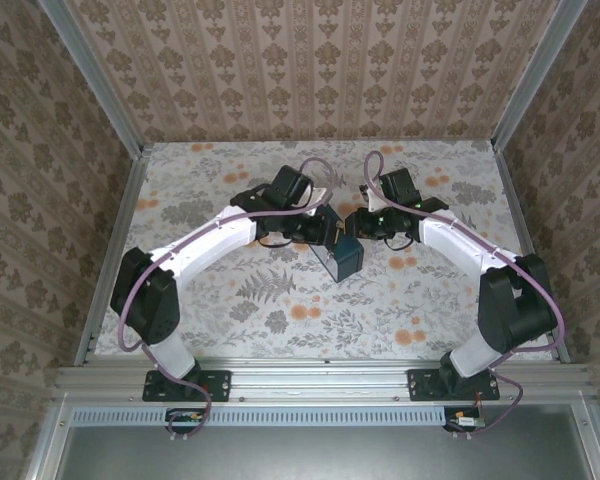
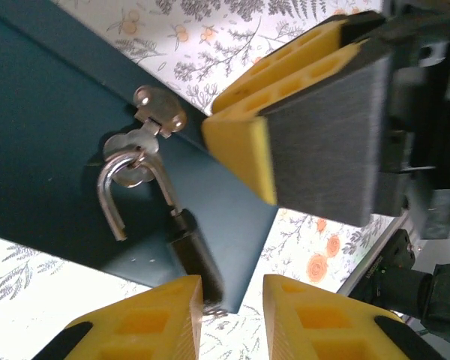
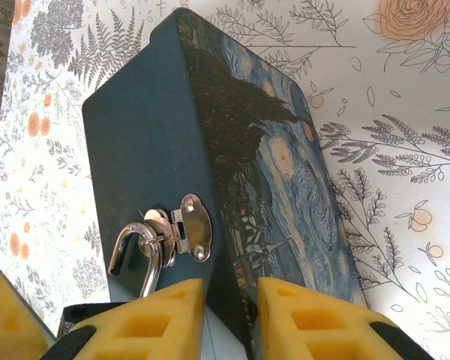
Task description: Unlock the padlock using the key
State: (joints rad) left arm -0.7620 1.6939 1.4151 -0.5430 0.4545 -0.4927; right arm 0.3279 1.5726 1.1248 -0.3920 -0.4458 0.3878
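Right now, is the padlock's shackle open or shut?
Open: one leg of the shackle ends free, clear of the padlock body; its loop hangs through the hasp of the blue box.

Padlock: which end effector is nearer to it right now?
Left. The left end effector has its fingertips right at the padlock body; the right end effector sits beside the hasp, slightly farther off.

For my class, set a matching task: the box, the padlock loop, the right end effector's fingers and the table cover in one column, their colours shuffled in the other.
Things
1. box
2. padlock loop
3. right end effector's fingers
4. table cover

Colours
A. yellow
B. white with flowers and ferns
C. dark blue
D. silver

Pairs: 1-C, 2-D, 3-A, 4-B
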